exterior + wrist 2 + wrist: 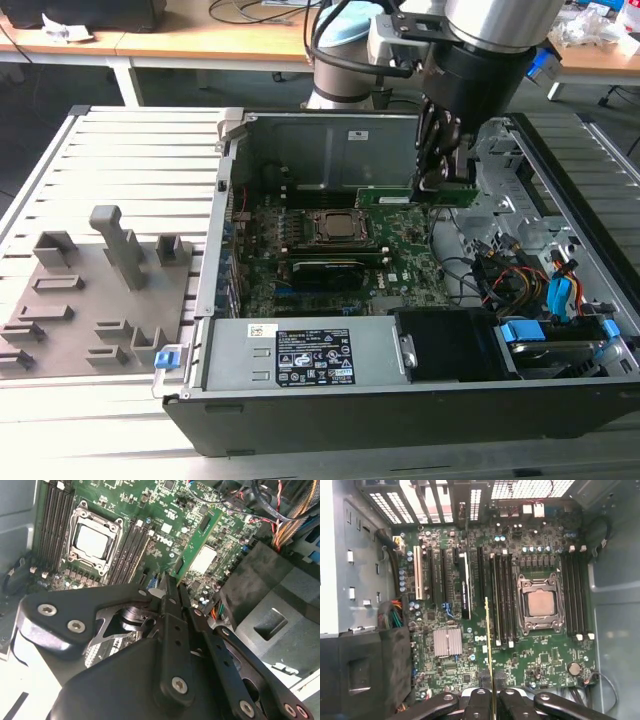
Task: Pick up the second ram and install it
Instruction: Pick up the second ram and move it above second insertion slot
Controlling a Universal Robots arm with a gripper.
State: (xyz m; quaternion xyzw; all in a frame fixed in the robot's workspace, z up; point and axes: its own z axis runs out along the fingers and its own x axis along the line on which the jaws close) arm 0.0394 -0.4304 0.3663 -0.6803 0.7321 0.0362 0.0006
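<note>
My gripper [440, 183] hangs over the open computer case, shut on the second ram [415, 196], a thin green stick held near its middle. In the second wrist view the ram [199, 552] with its black chips sticks out from the closed fingertips [168, 591] above the green motherboard [165, 510]. The first wrist view shows the ram [488, 640] edge-on, floating above the board just beside the bank of dark memory slots [503, 600] next to the CPU socket [541, 603]. The stick is above the board and sits in no slot.
A black card [325, 268] stands in the motherboard [400, 250] near the CPU socket [335, 228]. The power supply [300, 355] spans the case front. Cables [530, 275] and blue drive clips [520, 333] crowd the exterior view's right. A grey parts fixture [90, 300] lies outside the case.
</note>
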